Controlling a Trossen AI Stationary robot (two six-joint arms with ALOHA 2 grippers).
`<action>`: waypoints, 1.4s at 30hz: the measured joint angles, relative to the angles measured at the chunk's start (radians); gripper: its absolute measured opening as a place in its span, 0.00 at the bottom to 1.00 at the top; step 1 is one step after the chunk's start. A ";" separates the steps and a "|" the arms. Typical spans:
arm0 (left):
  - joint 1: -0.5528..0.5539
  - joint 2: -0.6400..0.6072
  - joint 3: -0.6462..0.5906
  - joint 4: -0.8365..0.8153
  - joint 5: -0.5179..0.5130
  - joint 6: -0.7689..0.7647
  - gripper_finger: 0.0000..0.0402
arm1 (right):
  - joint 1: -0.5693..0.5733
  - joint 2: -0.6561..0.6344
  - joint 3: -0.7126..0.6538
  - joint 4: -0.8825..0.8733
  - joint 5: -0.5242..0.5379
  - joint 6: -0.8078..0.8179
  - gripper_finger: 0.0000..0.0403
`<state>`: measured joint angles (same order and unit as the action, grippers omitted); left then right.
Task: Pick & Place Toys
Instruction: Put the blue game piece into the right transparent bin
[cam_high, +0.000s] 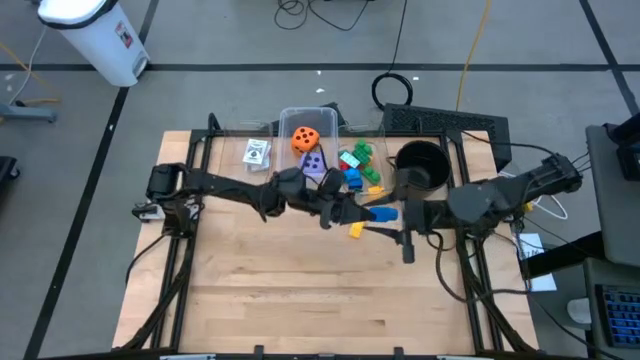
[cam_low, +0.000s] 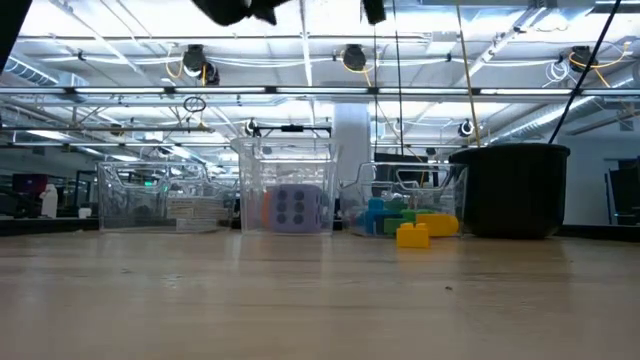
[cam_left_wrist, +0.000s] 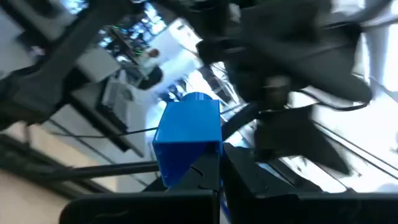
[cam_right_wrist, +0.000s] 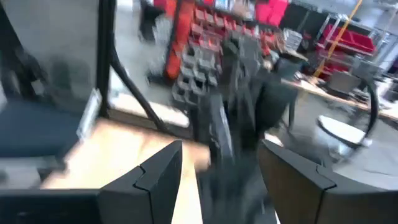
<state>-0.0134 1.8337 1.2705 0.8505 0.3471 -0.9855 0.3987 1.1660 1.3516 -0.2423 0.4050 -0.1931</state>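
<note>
Yellow brick (cam_low: 412, 235) lies closest in the low view, alone on the bare desk (cam_low: 300, 300), in front of the row of containers at the back. From above, the same brick (cam_high: 355, 231) sits near the desk's middle, just below where the two arms meet.

Left arm (cam_high: 230, 187) reaches in from the left side to the desk's centre. Its jaws are closed on a blue brick (cam_left_wrist: 189, 140), which stands up between the fingertips in the left wrist view. From above, that brick (cam_high: 385, 213) shows as a blue patch held above the desk, between the two arm tips.

Right arm (cam_high: 490, 200) comes in from the right side and faces the left one near the centre. Its jaws are spread apart with nothing between them; past them the right wrist view shows a blurred dark shape and the desk edge.

Three clear bins stand along the back. One on the left (cam_high: 250, 140) holds the cards (cam_high: 257, 152). The middle bin (cam_high: 318, 115) holds an orange die (cam_high: 306, 139) and a purple die (cam_high: 313, 163). Just to its right lies a heap of bricks (cam_high: 360, 165) in green, blue, red and yellow. A black pot (cam_high: 420, 165) stands just beside that heap, at the row's right end.
</note>
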 joint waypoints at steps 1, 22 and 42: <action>0.006 -0.001 0.022 -0.013 0.021 0.005 0.01 | 0.015 -0.002 0.015 -0.047 0.025 -0.015 0.50; 0.053 0.000 0.245 -0.326 0.132 0.086 0.01 | 0.094 -0.037 0.041 -0.267 0.343 -0.019 0.56; 0.092 0.000 0.246 -0.325 0.141 0.038 0.01 | 0.094 -0.067 0.040 -0.403 0.356 0.046 0.46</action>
<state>0.0784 1.8339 1.5162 0.5255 0.4879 -0.9475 0.4923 1.0992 1.3914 -0.6453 0.7610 -0.1471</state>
